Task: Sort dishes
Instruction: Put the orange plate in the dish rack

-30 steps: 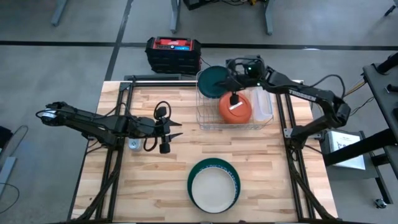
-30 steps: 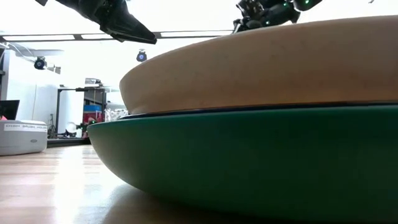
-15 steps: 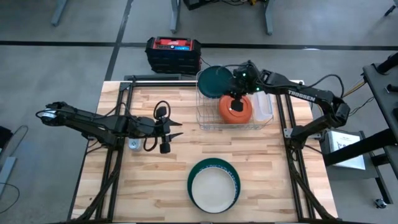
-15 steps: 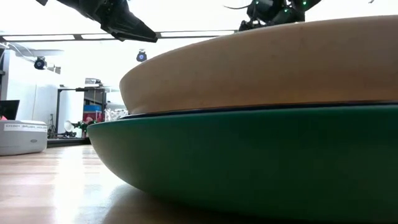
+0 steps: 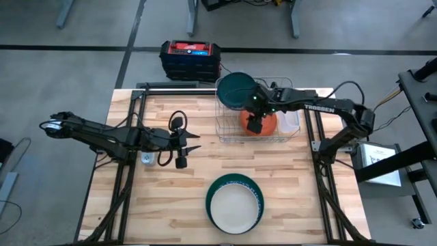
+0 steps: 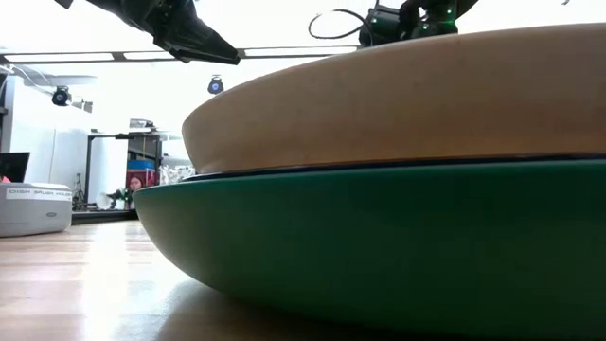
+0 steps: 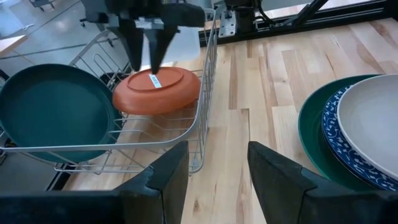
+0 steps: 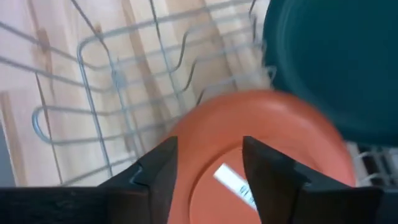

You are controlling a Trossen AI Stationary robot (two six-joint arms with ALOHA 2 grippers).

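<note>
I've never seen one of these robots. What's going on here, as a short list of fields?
Right gripper: open, over the orange dish
Orange dish: upside down inside the wire rack
Dark green plate: leaning in the rack, next to the orange dish
Left gripper: open, waiting above the table
Table front: white dish stacked on a green plate

Two dishes [image 5: 258, 121] apparently inside rack [image 5: 229, 133]

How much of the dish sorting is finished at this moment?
Looks done: a white plate is stacked on a green plate at the near table edge. In hand: the right gripper, fingers open, sits over the orange dish in the wire rack. Left: that dish and the dark green plate. The left gripper waits, open.
</note>
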